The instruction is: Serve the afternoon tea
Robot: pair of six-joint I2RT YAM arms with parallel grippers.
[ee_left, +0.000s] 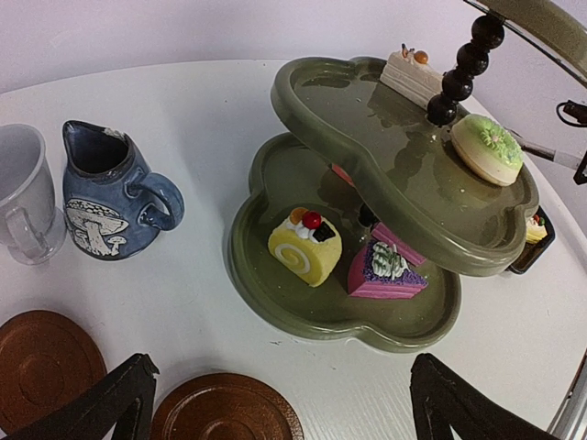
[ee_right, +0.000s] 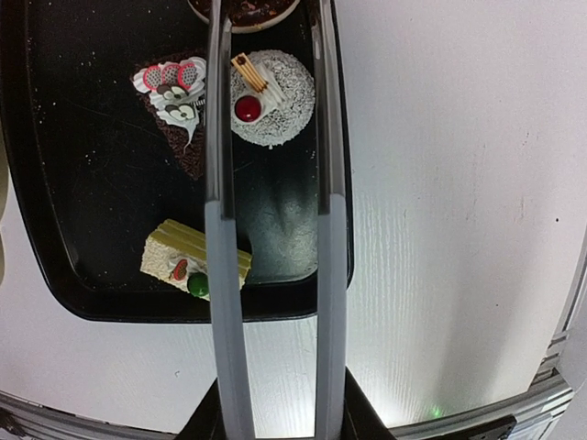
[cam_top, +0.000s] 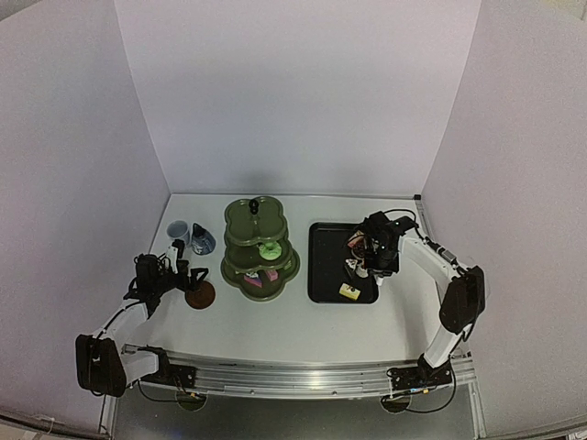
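Note:
The olive-green three-tier stand (cam_top: 260, 247) holds several cakes. A yellow roll (ee_left: 304, 246) and a pink-purple slice (ee_left: 383, 270) lie on its bottom tier. A green round cake (ee_left: 486, 148) and a white slice (ee_left: 413, 75) sit on the middle tier. My left gripper (ee_left: 284, 403) hangs open above a brown saucer (ee_left: 225, 408); a second saucer (ee_left: 41, 362) lies to its left. The blue pot (ee_left: 105, 192) and pale cup (ee_left: 23, 192) stand behind them. My right gripper (ee_right: 275, 426) is shut on the white tongs (ee_right: 220, 275). The tong arms flank a round white cake (ee_right: 271, 99); their tips are out of view.
The black tray (ee_right: 55, 183) also carries a brown wedge (ee_right: 179, 101), a yellow slice (ee_right: 179, 261) and a brown cake (ee_right: 248, 11) at its far end. The tray (cam_top: 321, 275) lies right of the stand. White walls enclose the table on three sides.

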